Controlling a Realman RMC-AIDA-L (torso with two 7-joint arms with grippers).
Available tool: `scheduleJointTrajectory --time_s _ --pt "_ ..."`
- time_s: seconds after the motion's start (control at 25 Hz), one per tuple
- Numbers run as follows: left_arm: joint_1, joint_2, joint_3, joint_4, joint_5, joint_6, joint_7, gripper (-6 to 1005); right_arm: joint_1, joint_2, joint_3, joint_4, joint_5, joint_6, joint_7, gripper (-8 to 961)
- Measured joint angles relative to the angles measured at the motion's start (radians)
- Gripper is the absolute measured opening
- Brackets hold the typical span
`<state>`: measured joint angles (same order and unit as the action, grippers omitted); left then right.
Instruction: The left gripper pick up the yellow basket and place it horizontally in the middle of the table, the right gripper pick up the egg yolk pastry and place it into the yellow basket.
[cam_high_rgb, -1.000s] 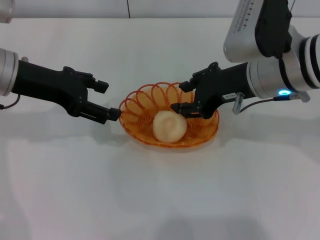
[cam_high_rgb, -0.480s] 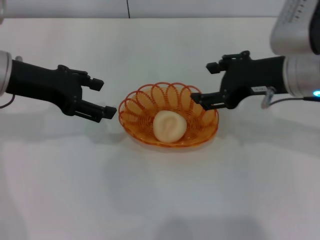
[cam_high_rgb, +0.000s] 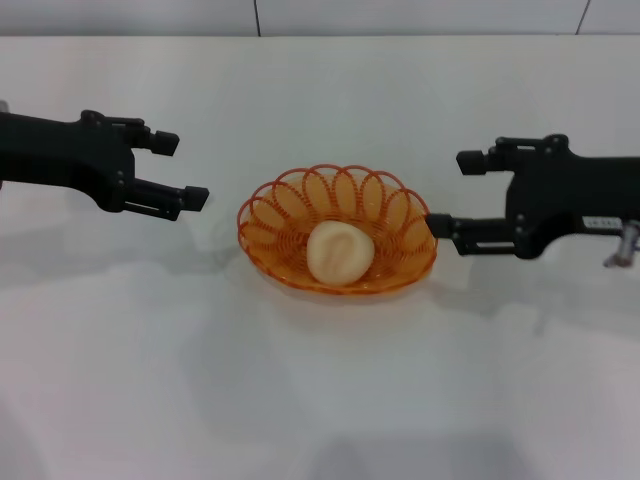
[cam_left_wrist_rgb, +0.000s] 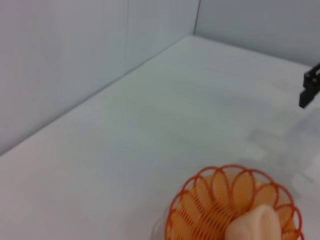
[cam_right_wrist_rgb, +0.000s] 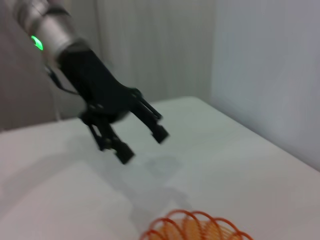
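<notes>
Round pale beige egg yolk pastry (cam_high_rgb: 339, 253) resting inside the oval orange-yellow wire basket (cam_high_rgb: 275, 210) at the middle of the white table (cam_high_rgb: 320, 400).
The black two-fingered left gripper (cam_high_rgb: 180, 170) hovers just beside the basket's left rim, jaws open and empty. The black right gripper (cam_high_rgb: 452, 192) is level with the opposite rim, jaws likewise spread, its lower finger close to the rim, holding nothing.

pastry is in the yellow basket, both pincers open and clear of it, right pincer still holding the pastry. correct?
Not quite. The head view shows the right pincer open and empty beside the yellow basket; the egg yolk pastry lies loose inside the basket. The left pincer is open and clear, as you said.
</notes>
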<state>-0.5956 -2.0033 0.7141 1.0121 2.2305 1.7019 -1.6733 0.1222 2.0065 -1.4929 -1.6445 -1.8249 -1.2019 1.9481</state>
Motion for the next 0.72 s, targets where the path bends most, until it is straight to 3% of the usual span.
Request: scheduleJointTrajectory --time_s 0.36,0.72 --pt "-0.007 -0.021 0.020 -0.003 -0.075 0.080 0.081 887 -0.008 0.000 0.035 -0.003 -0.001 -0.078 -0.014 746" --pt "-0.007 -0.024 0.094 0.000 -0.079 0.109 0.090 887 -0.005 0.000 0.060 -0.002 -0.044 -0.110 0.002 744"
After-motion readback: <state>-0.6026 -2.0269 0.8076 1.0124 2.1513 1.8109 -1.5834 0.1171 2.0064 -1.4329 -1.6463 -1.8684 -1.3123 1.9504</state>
